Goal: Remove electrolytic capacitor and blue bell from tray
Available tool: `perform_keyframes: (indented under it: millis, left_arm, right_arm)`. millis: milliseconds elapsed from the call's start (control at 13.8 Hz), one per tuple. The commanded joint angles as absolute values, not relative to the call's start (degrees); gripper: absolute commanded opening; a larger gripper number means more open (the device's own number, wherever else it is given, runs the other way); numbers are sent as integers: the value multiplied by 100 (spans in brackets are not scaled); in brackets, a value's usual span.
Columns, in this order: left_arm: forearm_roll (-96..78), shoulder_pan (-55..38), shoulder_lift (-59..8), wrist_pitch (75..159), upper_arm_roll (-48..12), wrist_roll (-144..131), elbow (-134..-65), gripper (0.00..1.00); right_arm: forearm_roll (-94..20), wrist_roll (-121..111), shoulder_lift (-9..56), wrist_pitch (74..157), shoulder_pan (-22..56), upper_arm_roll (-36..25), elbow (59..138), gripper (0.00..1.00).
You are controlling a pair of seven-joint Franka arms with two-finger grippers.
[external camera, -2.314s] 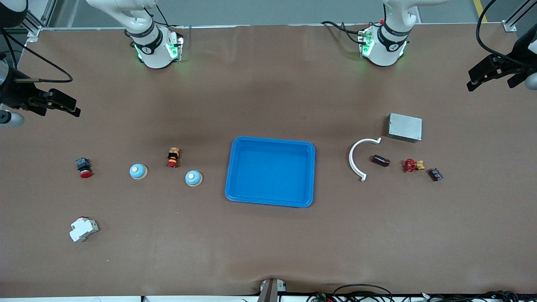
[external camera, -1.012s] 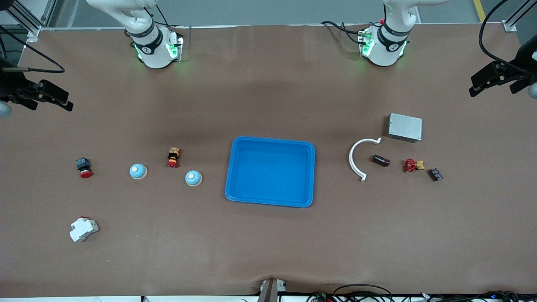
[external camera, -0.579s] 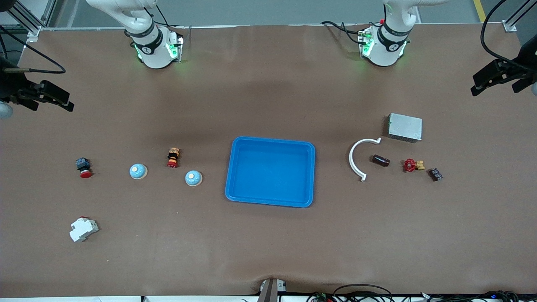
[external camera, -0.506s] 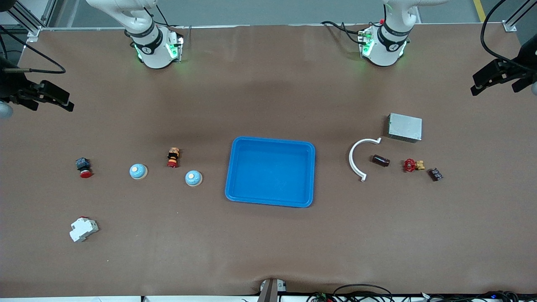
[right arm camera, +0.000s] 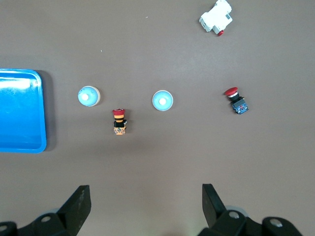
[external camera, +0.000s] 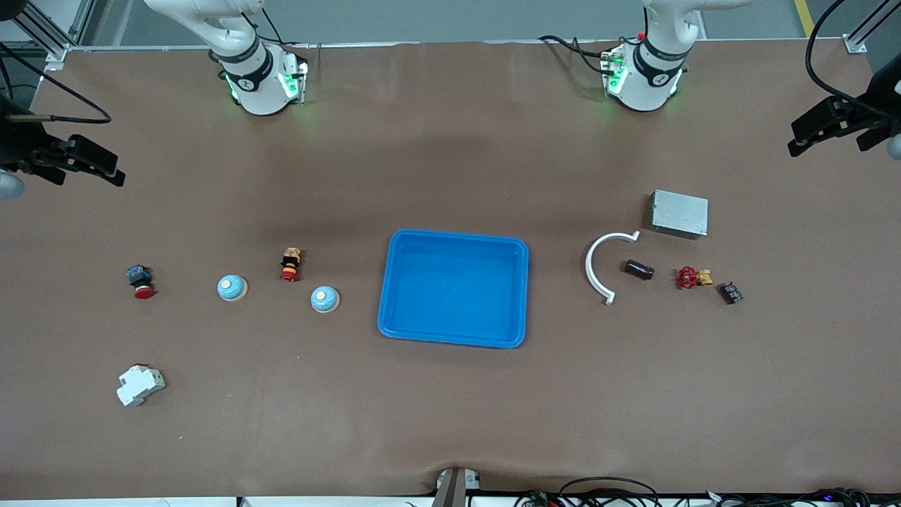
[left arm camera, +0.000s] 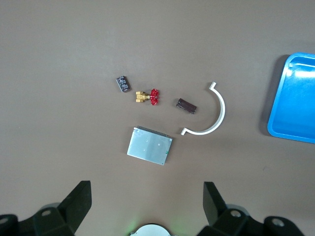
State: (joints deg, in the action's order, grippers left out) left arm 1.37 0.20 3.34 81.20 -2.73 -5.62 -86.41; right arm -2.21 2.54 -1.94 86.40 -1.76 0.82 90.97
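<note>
The capacitor [external camera: 638,269], a dark brown cylinder, lies toward the left arm's end of the table, inside the curve of a white arc; the left wrist view shows the capacitor [left arm camera: 187,105] too. Two light blue bells sit toward the right arm's end: one bell [external camera: 324,299] close to the blue tray [external camera: 524,296], the other bell [external camera: 231,287] farther from it. Both bells [right arm camera: 88,96] [right arm camera: 162,100] appear in the right wrist view. My left gripper [external camera: 802,141] hangs open over its end of the table. My right gripper [external camera: 112,174] hangs open over the other end. Neither holds anything.
Near the capacitor are a white arc [external camera: 590,271], a grey metal box [external camera: 679,213], a red valve [external camera: 688,277] and a small black part [external camera: 730,292]. Near the bells are an orange-red button [external camera: 290,264], a red-capped switch [external camera: 140,280] and a white breaker [external camera: 140,384].
Since the earliest frame both grippers have barely moved. Over the last second they barely move. Nothing on the table has shifted.
</note>
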Motion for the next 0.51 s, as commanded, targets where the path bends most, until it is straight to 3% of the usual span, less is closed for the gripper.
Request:
perform_keyframes:
  millis: [0,434]
  left_arm:
    - [114,61,343,8007,-290,-501,-8552,100]
    - [123,62,351,7981,-264,-501,-8552,100]
  right_arm:
    - [-158,325,-114,8534,-149,97,8947,100]
    - [-158,316,-97,8525,-158,97,8947,100]
